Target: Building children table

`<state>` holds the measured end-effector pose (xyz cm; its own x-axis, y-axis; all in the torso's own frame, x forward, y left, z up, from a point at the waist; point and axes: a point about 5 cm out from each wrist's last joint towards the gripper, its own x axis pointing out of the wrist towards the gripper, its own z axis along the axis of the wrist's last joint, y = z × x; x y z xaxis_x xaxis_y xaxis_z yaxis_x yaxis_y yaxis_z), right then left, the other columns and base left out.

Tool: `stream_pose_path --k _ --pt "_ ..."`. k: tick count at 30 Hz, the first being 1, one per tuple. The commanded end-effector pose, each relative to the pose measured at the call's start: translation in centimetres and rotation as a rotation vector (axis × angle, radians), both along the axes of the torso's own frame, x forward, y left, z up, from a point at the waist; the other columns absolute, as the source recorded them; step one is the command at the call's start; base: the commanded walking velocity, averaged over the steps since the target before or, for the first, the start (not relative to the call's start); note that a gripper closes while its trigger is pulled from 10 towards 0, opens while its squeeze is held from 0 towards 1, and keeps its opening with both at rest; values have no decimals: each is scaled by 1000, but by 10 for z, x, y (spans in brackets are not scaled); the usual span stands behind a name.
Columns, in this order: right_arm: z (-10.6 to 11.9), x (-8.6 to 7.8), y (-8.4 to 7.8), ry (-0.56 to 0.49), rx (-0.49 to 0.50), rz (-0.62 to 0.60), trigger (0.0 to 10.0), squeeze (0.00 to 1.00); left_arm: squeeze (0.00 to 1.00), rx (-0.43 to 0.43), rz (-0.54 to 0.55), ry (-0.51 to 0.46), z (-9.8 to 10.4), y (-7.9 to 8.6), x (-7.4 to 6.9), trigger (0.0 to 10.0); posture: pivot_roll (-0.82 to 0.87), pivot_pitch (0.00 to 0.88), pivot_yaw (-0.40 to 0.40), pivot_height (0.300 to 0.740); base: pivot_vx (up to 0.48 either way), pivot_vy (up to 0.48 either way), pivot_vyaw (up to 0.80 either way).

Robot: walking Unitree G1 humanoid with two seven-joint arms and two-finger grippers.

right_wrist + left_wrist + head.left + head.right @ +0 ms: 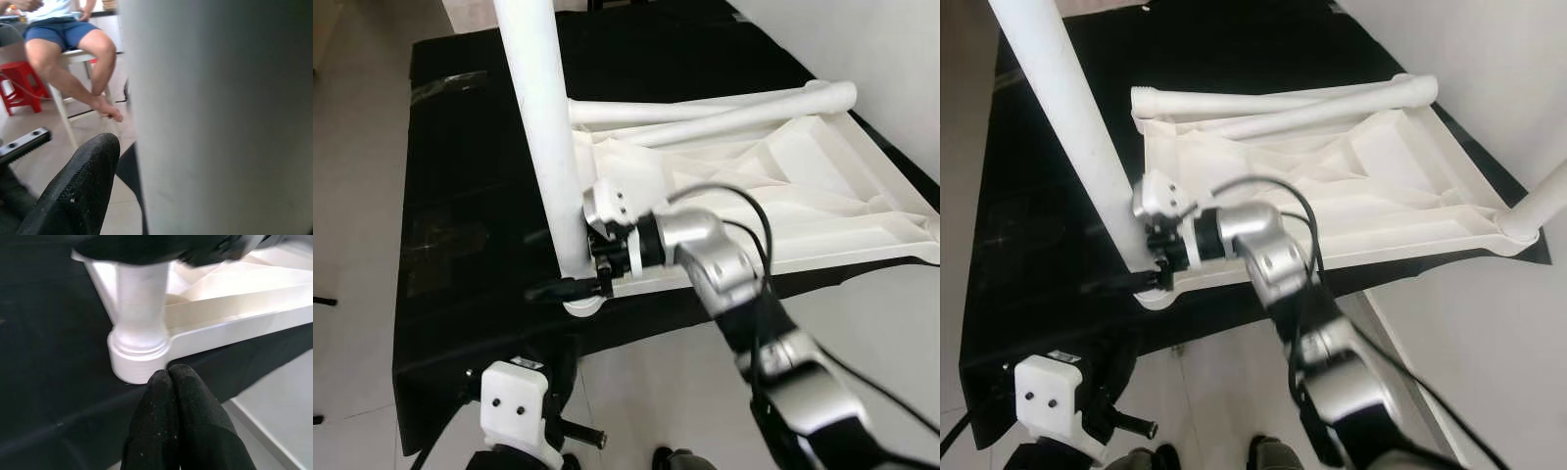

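A white plastic table top [862, 196] lies upside down on a black table [460, 196]. One white leg [543, 127] stands upright in its near-left corner socket [139, 357]. My right gripper [576, 286] is open around this leg just above the socket, one black finger [88, 181] crossing the leg's near side. Two loose legs [705, 106] lie across the far edge of the top. Another leg [1542, 201] rises from the right corner. My left gripper [168, 377] is shut and empty, low in front of the table edge, its tips just short of the socket.
The black table's near edge runs right under the socket, with pale floor [646, 382] below it. A white wall [1489, 59] stands close on the right. Beyond the table a person [63, 34] sits on a white chair beside a red stool [19, 83].
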<state>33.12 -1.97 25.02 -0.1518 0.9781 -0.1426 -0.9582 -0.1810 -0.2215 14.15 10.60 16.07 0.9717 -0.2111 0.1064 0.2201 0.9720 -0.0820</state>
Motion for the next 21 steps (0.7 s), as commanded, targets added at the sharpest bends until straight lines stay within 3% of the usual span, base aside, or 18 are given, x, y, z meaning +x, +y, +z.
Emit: stream_pose_path --k 1,2,3,14,19,20,21 --pt "-3 -3 3 16 -5 61 10000 0 0 -5 5 20 -1 -2 -3 10000 14 245 -27 740 0 0 0" --pt "-1 -1 2 21 -11 90 10000 0 0 -5 6 20 -1 -2 -4 10000 14 245 -27 740 0 0 0" --pt "2 2 1 33 -8 108 0 0 0 -5 5 21 -1 -2 -4 10000 14 245 -27 740 0 0 0" --pt "4 13 -6 41 9 93 0 0 0 -8 7 22 -2 -3 -4 10000 6 237 -29 740 0 0 0" --pt "0 21 -19 -3 71 -76 0 0 0 -9 9 23 -2 -4 -4 10000 -3 234 -33 740 0 0 0" --pt "-5 24 -25 -10 96 -181 0 0 0 -10 9 23 -2 -4 -4 10000 -5 235 -34 740 0 0 0" --pt "-18 26 -34 17 120 -378 0 0 0 -10 9 23 -2 -3 -4 10000 -11 243 -41 740 0 0 0"
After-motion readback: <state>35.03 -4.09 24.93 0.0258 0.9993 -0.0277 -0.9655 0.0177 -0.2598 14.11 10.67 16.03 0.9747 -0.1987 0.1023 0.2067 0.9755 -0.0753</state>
